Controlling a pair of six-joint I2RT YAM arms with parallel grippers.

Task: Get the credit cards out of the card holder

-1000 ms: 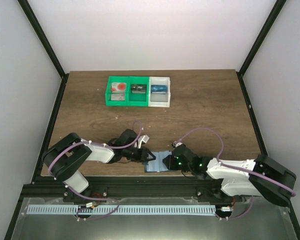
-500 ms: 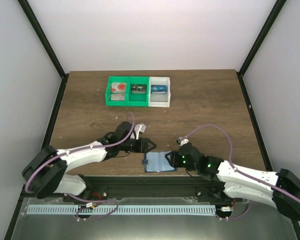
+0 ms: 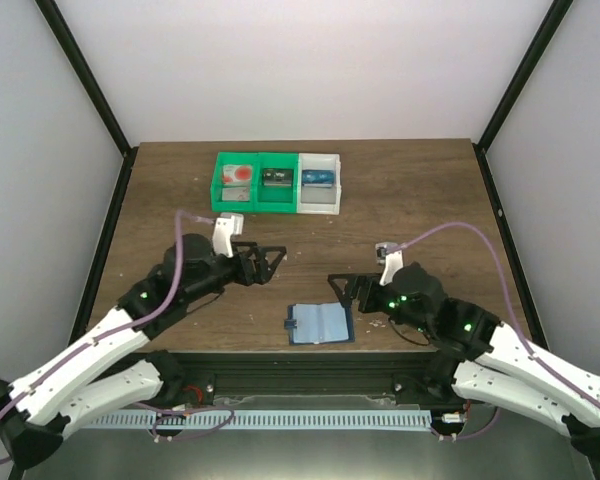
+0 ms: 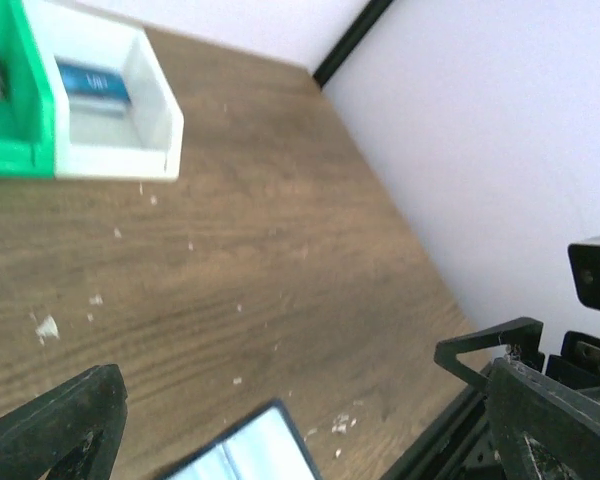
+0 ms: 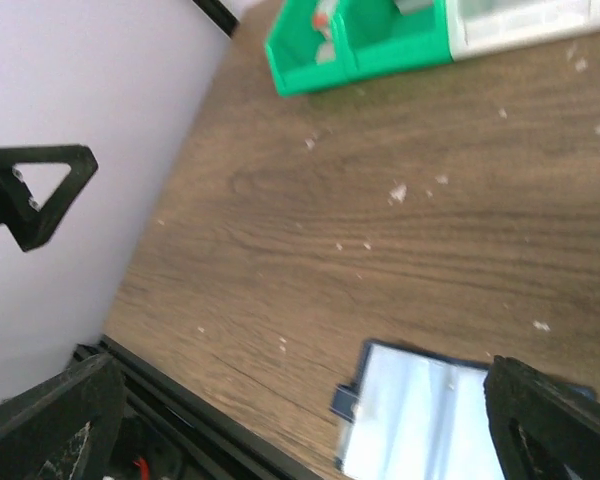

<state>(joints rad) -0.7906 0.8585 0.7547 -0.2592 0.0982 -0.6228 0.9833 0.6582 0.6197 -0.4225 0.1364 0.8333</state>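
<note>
White walls (image 3: pixel 300 70) and black corner posts (image 3: pixel 85 75) close in a brown wood-grain worktop (image 3: pixel 410 220).

The left arm (image 3: pixel 100 345) and right arm (image 3: pixel 520 355) reach in from the near edge, both angled toward the middle. The left tool (image 3: pixel 270 262) hovers above the worktop, left of centre, its 2 fingers spread wide with nothing between them. The right tool (image 3: pixel 340 292) hangs right of centre, just beyond the holder's far right corner. It is also spread wide and empty.

At the far side sit a green bin (image 3: pixel 260 207) with 2 compartments and a white bin (image 3: pixel 319 205) touching its right side.

The holder (image 3: pixel 320 323) lies open and flat near the front edge, between the 2 tools and touching neither. Its light blue pockets face up and a small tab sticks out on its left.

The cards (image 3: pixel 238 176), pale with a red circle showing, lie in the green bin's left compartment, well apart from the holder. A black item (image 3: pixel 277 178) sits in the green bin's right compartment, and a blue item (image 3: pixel 318 179) in the white bin.

Pale specks (image 5: pixel 398 190) dot the wood.
</note>
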